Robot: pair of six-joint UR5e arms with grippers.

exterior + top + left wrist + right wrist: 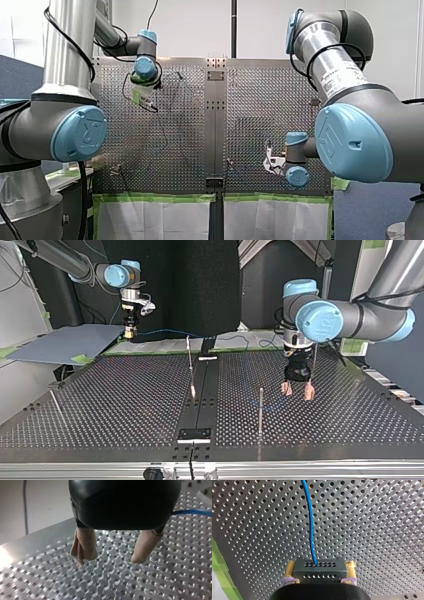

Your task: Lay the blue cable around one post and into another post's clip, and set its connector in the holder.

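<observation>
Connector [319,573]: clamped in right gripper [130,331]; blue cable [310,525] best drawn taut.
Left gripper [108,560]: wide open, empty; should guide cable round post [260,407].

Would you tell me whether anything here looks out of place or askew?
Mostly fine. The thin metal post at the top view's middle seems to lean, unlike the upright post beside it. The black perforated connector sits square in my right gripper.
</observation>
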